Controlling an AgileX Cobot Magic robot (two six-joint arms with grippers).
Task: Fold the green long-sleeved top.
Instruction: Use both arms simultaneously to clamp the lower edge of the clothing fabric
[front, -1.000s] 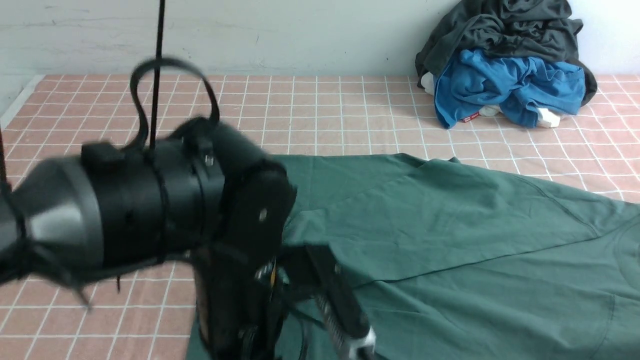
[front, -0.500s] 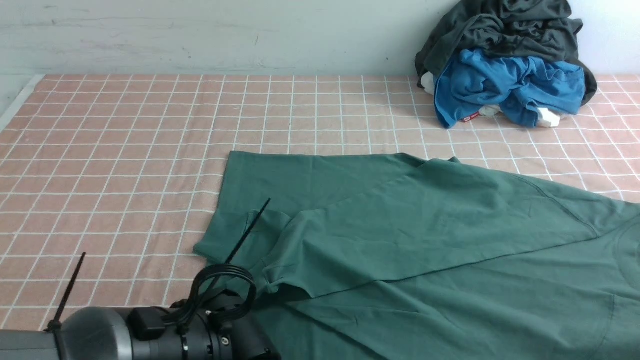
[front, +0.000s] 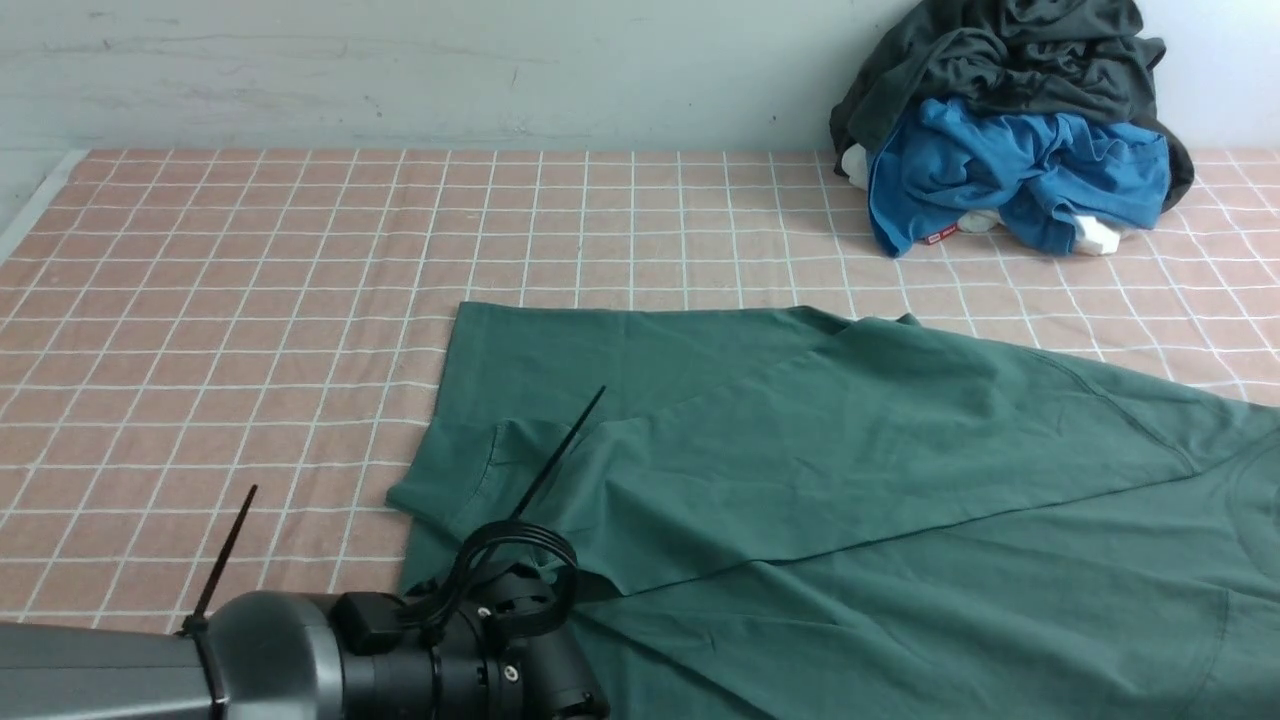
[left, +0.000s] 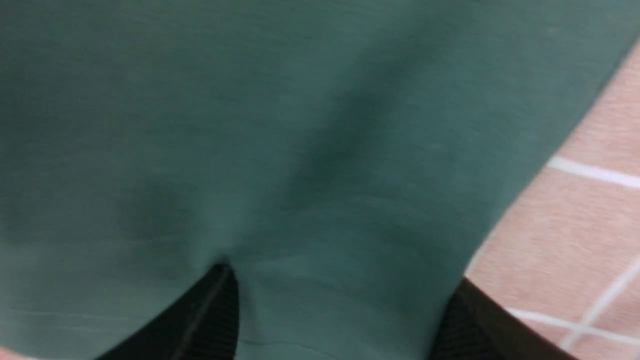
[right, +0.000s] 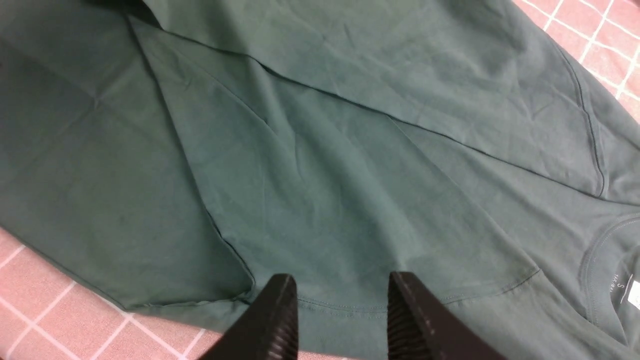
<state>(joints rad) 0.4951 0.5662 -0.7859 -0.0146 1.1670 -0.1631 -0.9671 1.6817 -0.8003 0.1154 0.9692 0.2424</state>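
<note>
under my left pincer (left: 335, 320), fingers apart, lies the top (front: 850, 470), close by its edge. right pincer (right: 345, 320) gapes too, above the near hem. top runs crosswise on the bench (front: 250, 300), neck to my right, so each arm has its own end.

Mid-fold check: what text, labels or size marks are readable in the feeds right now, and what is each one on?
"S": size mark inside the neck of the green long-sleeved top, right wrist view.
Small print beside it: too small to read.
White tag at that view's edge: cut off, nothing readable.
Red tag on the blue garment, front view: too small to read.
</note>
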